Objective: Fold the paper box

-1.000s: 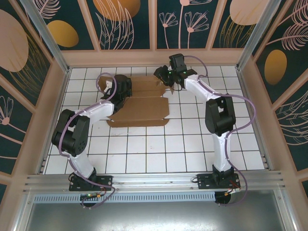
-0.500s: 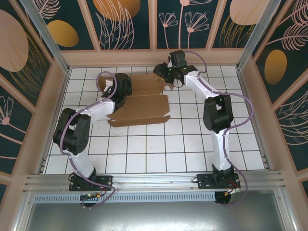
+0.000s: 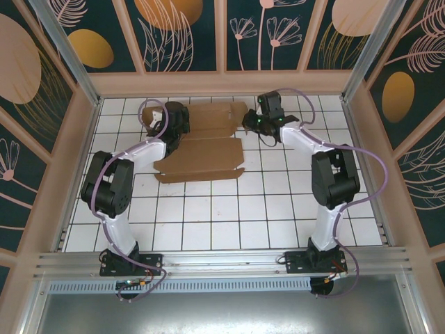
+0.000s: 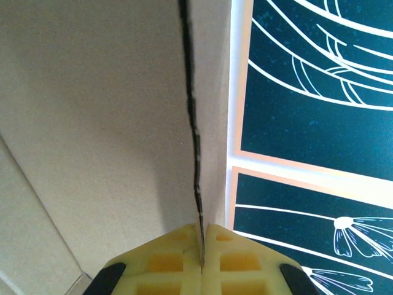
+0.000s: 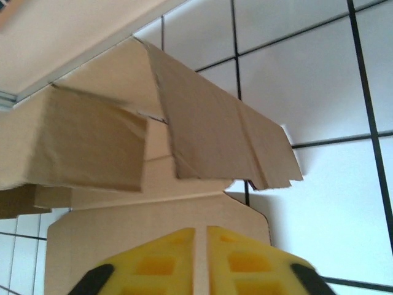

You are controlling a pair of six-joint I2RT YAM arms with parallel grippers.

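Rightward and a little nearer is where the right pincer (image 3: 253, 125) has swung since a second ago: it was over the sheet's far right corner and now sits just off the 3 o'clock edge of the far panel, which shows more fully. The left arm has barely shifted.

The paper box (image 3: 201, 156) lies mostly flat at about 12 o'clock on the tiled surface (image 3: 229, 216), between the two arms, with flaps raised along its far side. The left pincer (image 3: 167, 127) is at the sheet's 9 o'clock far corner; its wrist view shows the yellow pads (image 4: 178, 258) clamped on a thin cardboard edge. In the right wrist view the pads (image 5: 166, 261) stand a little apart with a narrow gap between them. A bent, creased flap rises just beyond them.

The cardboard looks light and fairly stiff, but it should give at its crease lines and crumple if squeezed mid-panel. Flap edges close to a crease look like the safest hold. Being light, the sheet will likely slide on the tiles unless one side is pinned.

Whether a sliver of cardboard sits inside the right pads cannot be made out. The left arm covers one far corner from above, and the left wrist view is too close to tell which flap is gripped.
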